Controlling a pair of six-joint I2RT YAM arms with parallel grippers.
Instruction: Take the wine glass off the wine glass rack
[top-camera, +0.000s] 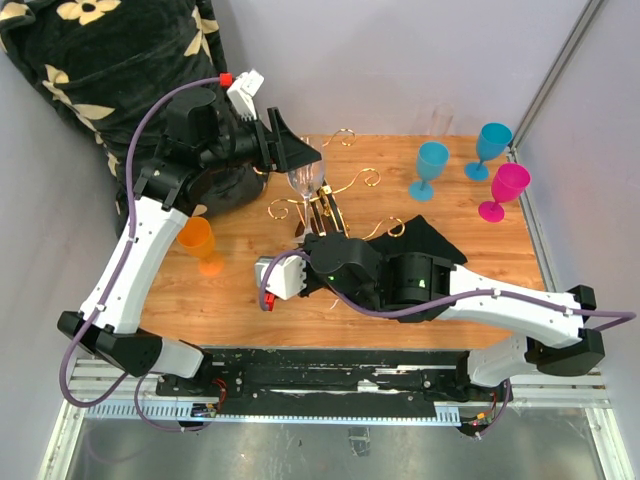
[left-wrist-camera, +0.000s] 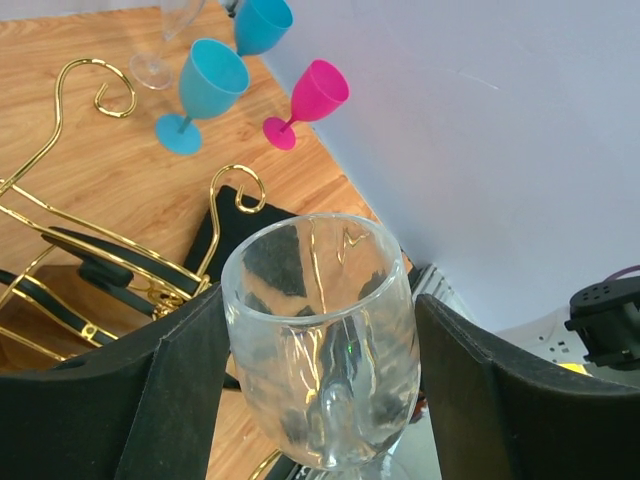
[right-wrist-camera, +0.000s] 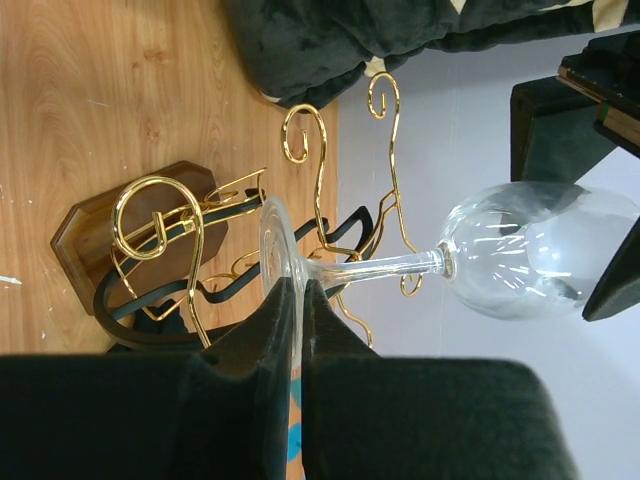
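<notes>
The clear wine glass (top-camera: 305, 178) stands bowl-up over the gold wire rack (top-camera: 352, 185). My right gripper (right-wrist-camera: 298, 292) is shut on the glass's flat foot (right-wrist-camera: 272, 240), close beside the rack's scroll arms (right-wrist-camera: 320, 170) and above its brown wooden base (right-wrist-camera: 85, 232). The stem runs out to the bowl (right-wrist-camera: 530, 250). My left gripper (left-wrist-camera: 320, 335) is closed on the bowl (left-wrist-camera: 315, 330), one finger (left-wrist-camera: 180, 390) touching it on each side. In the top view the left gripper (top-camera: 298, 160) is behind the glass, the right gripper (top-camera: 318, 222) in front.
Two blue glasses (top-camera: 432, 165) (top-camera: 492, 145), a pink glass (top-camera: 508, 190) and a clear flute (top-camera: 440, 120) stand at the back right. An orange cup (top-camera: 197, 240) is at the left. A black cloth (top-camera: 425, 235) lies by the right arm. A dark floral blanket (top-camera: 110, 60) fills the back left.
</notes>
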